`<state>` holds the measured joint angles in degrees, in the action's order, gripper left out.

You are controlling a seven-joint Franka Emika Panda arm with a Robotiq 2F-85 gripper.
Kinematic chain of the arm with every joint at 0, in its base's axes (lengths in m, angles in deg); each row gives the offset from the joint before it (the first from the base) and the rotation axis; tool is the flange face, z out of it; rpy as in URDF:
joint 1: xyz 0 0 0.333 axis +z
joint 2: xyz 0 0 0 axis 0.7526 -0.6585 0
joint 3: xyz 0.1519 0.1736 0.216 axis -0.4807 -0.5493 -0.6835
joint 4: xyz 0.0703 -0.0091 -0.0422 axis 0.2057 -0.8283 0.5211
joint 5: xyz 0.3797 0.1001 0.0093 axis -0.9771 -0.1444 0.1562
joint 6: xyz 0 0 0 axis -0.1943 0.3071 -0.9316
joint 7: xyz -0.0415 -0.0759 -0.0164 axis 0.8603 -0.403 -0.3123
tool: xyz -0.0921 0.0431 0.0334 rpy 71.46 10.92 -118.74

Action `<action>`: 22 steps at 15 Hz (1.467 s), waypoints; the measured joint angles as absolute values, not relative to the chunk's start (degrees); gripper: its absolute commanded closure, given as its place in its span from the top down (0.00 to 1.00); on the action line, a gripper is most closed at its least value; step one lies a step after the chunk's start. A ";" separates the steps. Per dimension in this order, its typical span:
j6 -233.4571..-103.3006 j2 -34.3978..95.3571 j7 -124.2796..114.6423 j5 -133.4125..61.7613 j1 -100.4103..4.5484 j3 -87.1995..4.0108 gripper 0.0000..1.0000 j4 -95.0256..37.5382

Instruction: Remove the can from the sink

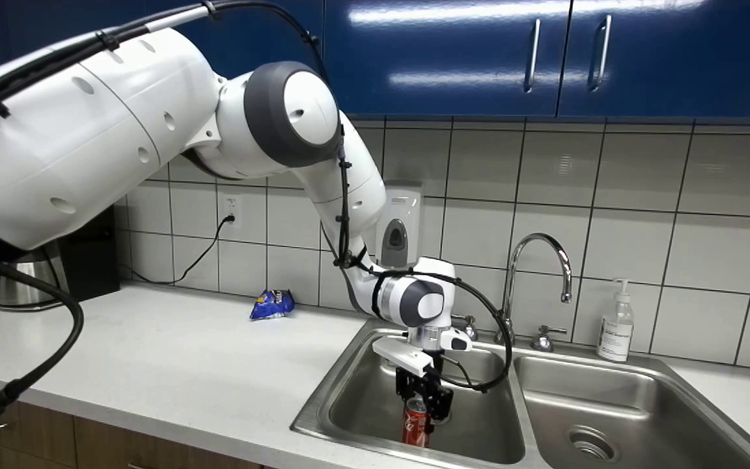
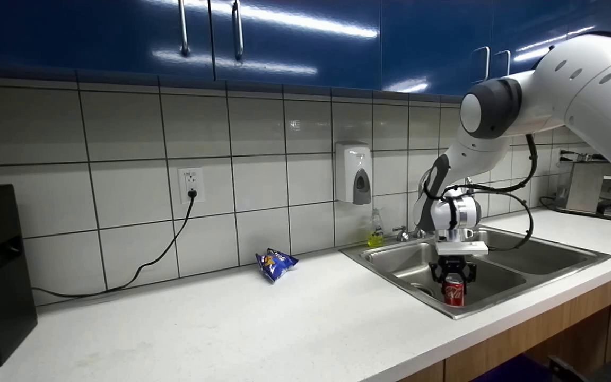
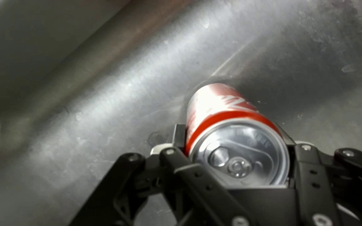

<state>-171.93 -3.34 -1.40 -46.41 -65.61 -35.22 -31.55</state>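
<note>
The red can with a silver top [image 1: 415,428] stands about upright in the sink [image 1: 526,426], in the basin nearer the blue bag. The can [image 2: 454,293] and the sink [image 2: 411,288] also show in the other exterior view. My gripper [image 1: 424,398] points down over the can; it also shows in an exterior view [image 2: 453,280]. In the wrist view the gripper's fingers [image 3: 233,135] press on both sides of the can [image 3: 220,102] near its lid. The sink's metal [image 3: 130,103] fills the background there. I cannot tell whether the can's base touches the basin floor.
A chrome gooseneck faucet [image 1: 510,286] rises behind the basins. A white pump bottle [image 1: 616,332] stands at the back right of the sink. A small blue bag [image 2: 275,263] lies on the white counter [image 2: 204,323]. A soap dispenser [image 2: 354,172] hangs on the wall.
</note>
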 measured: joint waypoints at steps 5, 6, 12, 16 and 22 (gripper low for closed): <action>-170.26 2.02 -1.70 -46.25 -65.08 -34.81 0.38 -34.26; -170.02 3.53 -1.78 -46.12 -64.87 -34.59 0.38 -35.20; -169.10 12.82 -3.17 -42.37 -61.87 -32.74 0.38 -42.57; -168.78 19.18 -4.87 -37.44 -58.71 -32.09 0.38 -48.70; -168.78 28.00 -5.56 -31.07 -53.05 -32.68 0.38 -57.03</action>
